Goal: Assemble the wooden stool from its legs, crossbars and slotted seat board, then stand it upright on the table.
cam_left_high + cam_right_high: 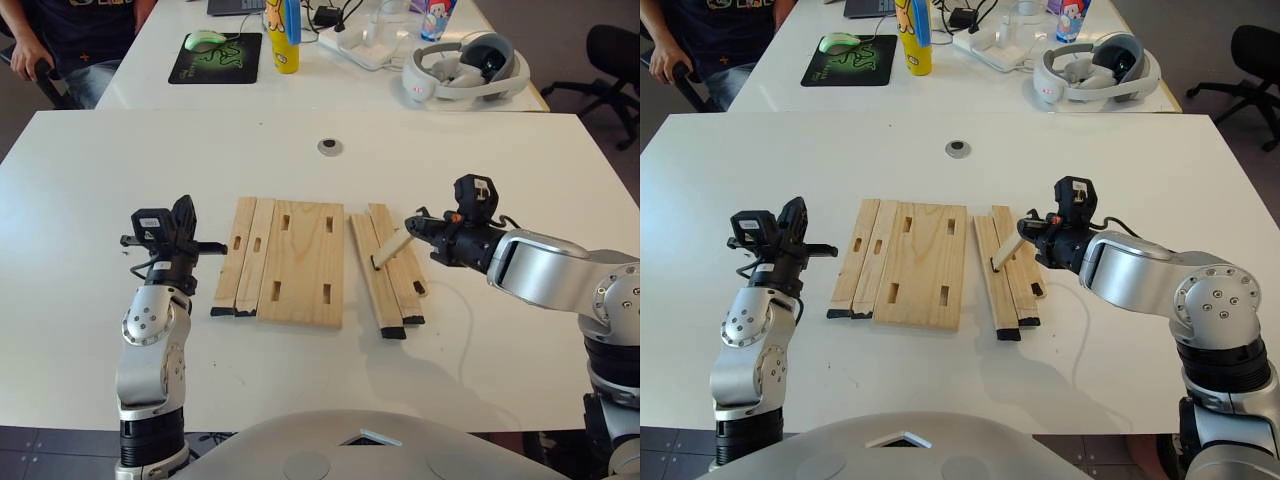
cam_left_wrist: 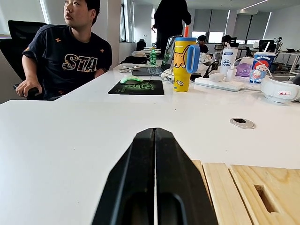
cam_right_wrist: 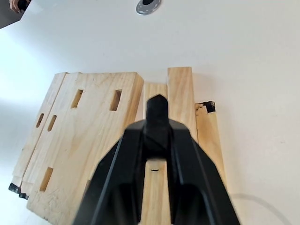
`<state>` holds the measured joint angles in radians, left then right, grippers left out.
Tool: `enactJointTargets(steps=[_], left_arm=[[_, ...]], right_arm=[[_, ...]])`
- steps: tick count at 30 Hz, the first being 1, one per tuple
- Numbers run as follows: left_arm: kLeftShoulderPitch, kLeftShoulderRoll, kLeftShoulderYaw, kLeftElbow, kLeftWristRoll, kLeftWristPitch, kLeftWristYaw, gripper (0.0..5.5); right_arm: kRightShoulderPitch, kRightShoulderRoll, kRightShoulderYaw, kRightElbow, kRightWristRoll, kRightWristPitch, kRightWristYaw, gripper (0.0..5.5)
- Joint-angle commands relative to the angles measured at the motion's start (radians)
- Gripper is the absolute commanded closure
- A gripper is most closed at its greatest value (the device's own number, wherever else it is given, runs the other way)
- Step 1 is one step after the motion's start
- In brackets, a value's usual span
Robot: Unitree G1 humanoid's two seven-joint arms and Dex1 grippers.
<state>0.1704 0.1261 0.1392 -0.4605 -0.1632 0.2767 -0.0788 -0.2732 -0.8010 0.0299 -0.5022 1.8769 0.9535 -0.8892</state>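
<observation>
Tabletop: white tabletop (image 1: 100, 330) is carrying all parts; one grommet (image 1: 330, 147) is sitting beyond them.
Room: one desk (image 1: 300, 90) behind is bearing one mat (image 1: 215, 57), several cups (image 1: 285, 35) and one headset (image 1: 462, 68).
Board: one board (image 1: 300, 262), four slots, is lying flat at mid-tabletop.
Left legs: two slotted left legs (image 1: 235, 255) are lying against the board's left edge.
Right legs: at least two right legs (image 1: 381, 300) are lying just beside its right edge; the exact count is unclear.
Crossbar: one crossbar (image 1: 390, 250) is tilting over the right legs.
Right end effector: right end effector (image 1: 412, 228) is clamping the crossbar.
Left end effector: left end effector (image 1: 212, 247), fingers together, is hovering just left of the left legs.
</observation>
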Motion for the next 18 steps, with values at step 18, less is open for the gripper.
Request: enactJointTargets(steps=[18], left_arm=[[-0.048, 0.007, -0.017, 0.020, 0.004, 0.015, -0.013, 5.50]], right_arm=[[-0.032, 0.083, 0.267, 0.021, -0.826, 0.140, 0.528, 5.08]])
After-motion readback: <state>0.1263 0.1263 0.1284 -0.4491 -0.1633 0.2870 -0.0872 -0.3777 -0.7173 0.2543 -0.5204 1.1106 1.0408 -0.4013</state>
